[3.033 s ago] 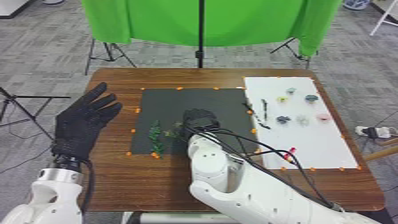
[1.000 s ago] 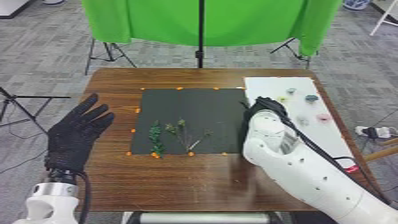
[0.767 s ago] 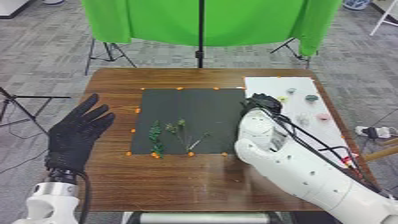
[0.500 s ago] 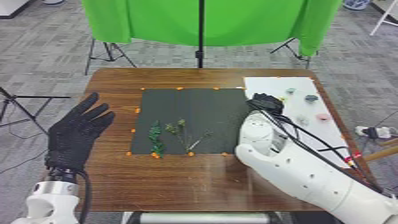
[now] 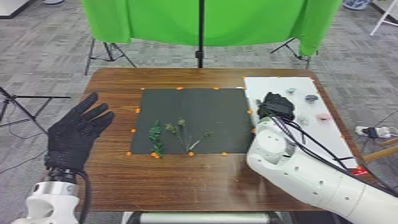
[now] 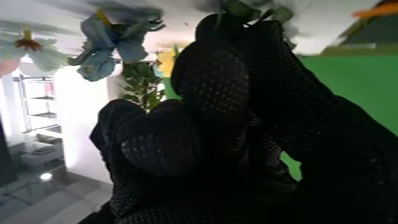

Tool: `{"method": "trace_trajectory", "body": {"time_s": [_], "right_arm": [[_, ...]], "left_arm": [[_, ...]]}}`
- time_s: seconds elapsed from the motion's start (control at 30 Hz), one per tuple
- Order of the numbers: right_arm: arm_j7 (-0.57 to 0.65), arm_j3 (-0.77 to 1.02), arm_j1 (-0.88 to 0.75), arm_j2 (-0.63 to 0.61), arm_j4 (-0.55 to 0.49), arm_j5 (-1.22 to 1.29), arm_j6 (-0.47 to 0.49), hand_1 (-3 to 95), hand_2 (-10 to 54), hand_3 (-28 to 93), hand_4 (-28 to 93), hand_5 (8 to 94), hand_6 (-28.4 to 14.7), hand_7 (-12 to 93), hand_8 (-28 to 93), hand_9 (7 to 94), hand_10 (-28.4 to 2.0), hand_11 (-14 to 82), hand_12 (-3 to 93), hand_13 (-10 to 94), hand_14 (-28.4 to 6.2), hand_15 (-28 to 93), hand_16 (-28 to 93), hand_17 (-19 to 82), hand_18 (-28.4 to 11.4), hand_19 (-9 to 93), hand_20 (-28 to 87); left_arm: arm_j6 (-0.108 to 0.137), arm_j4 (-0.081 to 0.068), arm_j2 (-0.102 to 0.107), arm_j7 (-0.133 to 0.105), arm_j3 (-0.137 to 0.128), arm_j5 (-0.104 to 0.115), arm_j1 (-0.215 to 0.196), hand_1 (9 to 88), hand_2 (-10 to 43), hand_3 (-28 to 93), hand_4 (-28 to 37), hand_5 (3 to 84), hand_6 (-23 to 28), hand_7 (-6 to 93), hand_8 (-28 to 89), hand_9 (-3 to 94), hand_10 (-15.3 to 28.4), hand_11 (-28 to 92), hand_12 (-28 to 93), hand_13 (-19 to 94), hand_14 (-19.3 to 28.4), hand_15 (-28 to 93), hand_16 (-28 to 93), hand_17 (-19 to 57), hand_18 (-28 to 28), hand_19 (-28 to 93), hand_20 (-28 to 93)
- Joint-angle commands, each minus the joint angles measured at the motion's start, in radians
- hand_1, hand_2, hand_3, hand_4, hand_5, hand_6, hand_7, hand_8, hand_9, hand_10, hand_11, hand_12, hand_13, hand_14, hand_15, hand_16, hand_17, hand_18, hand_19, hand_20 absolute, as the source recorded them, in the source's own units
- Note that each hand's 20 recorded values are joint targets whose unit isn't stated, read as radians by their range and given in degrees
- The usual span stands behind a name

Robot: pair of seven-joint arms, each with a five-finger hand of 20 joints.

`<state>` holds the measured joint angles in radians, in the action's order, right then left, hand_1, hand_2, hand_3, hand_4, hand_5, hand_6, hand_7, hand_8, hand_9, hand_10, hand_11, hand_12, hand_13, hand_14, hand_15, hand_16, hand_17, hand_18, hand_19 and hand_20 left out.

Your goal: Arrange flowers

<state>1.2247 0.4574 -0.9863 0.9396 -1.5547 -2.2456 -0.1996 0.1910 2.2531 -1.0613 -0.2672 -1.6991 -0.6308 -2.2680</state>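
Head view, branched sprig (image 5: pixel 185 136), tips pointing away

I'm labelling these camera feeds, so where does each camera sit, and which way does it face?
Head view: on the robot's head, facing forward and down at the table; both arms, left robot hand and right robot hand show.
Right wrist view: on the right wrist, facing along its gloved hand towards the flowers.
Both share: right robot hand, flowers, green cloth.
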Motion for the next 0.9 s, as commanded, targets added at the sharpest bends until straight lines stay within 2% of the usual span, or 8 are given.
{"method": "trace_trajectory", "body": {"time_s": [0.03,0.27,0.47,0.6,0.67,0.7,0.73,0.9], "right_arm": [[0.021,-0.005,0.033,-0.041,-0.050,-0.038,-0.090,54.9,-9.5,75,-28,92.5,-4.8,23,13,90.3,-13.4,48.5,23.2,82,-10.3,78,18,44,-26.2,93,59],[0.012,-0.005,0.064,-0.038,-0.096,-0.052,-0.116,54.8,-9.5,76,-28,93.1,-5.1,23,13,91.0,-13.6,48.9,22.7,82,-10.5,78,18,44,-26.3,93,60],[0.002,0.047,-0.001,0.009,-0.200,-0.093,-0.056,54.2,-9.5,78,-28,93.5,-5.3,23,14,91.6,-13.4,48.9,22.5,83,-10.8,79,18,45,-26.6,93,61],[0.002,0.086,-0.076,0.043,-0.267,-0.094,0.003,54.3,-9.5,78,-28,93.6,-5.6,23,15,91.7,-13.3,49.1,22.6,83,-10.9,79,19,45,-26.9,93,62],[-0.019,0.102,-0.118,0.056,-0.288,-0.097,0.025,54.3,-9.5,78,-28,93.6,-5.6,23,15,91.6,-13.2,49.2,22.6,83,-10.9,79,19,45,-27.0,93,62],[-0.016,0.109,-0.138,0.063,-0.294,-0.097,0.033,54.3,-9.5,78,-28,93.6,-5.6,23,15,91.6,-13.2,49.3,22.7,83,-10.9,79,19,45,-26.9,93,63],[-0.019,0.113,-0.154,0.073,-0.297,-0.092,0.034,54.4,-9.5,78,-28,93.6,-5.6,23,15,91.7,-13.2,49.4,22.6,83,-10.8,79,19,45,-26.9,93,63],[-0.022,0.127,-0.211,0.106,-0.309,-0.089,0.072,54.5,-9.5,77,-28,93.7,-5.4,23,15,91.6,-13.2,49.7,22.4,83,-10.9,79,18,46,-26.9,93,63]], "left_arm": [[0.013,0.008,-0.001,-0.015,0.000,0.001,-0.035,24.2,5.7,81,-22.9,40.0,10.2,11.8,-9,35.7,20.2,24,11,27,28.1,51,-8,-8.8,26.0,54,13],[0.011,0.004,0.004,-0.024,0.004,0.002,-0.029,24.1,5.5,81,-22.9,40.0,10.3,11.7,-9,35.7,20.2,24,11,27,28.0,51,-8,-8.8,26.0,54,13],[0.016,0.005,0.030,-0.045,0.000,0.008,-0.027,24.2,5.6,81,-23.1,40.1,10.3,11.6,-9,35.7,20.2,24,11,27,28.1,51,-8,-8.8,26.0,54,13],[0.012,0.006,0.035,-0.041,-0.006,0.007,-0.027,24.2,5.6,81,-23.2,40.0,10.3,11.7,-9,35.7,20.3,24,11,27,28.1,51,-8,-8.8,26.0,54,13],[0.017,0.008,0.040,-0.051,-0.007,0.010,-0.036,24.2,5.6,81,-23.1,40.1,10.3,11.5,-9,35.7,20.3,24,11,27,28.1,51,-8,-8.8,26.0,54,13],[0.013,0.005,0.037,-0.042,-0.008,0.007,-0.031,24.2,5.6,81,-23.1,40.1,10.3,11.5,-9,35.7,20.3,24,11,27,28.1,51,-8,-8.8,26.0,54,13],[0.017,0.008,0.040,-0.048,-0.010,0.010,-0.037,24.3,5.6,81,-23.1,40.1,10.3,11.6,-9,35.7,20.3,24,11,27,28.0,51,-8,-8.8,26.0,54,13],[0.009,0.002,0.037,-0.039,-0.004,0.007,-0.022,24.2,5.6,81,-23.0,40.0,10.3,11.7,-9,35.7,20.2,24,11,27,28.1,51,-8,-8.8,26.0,54,13]]}}
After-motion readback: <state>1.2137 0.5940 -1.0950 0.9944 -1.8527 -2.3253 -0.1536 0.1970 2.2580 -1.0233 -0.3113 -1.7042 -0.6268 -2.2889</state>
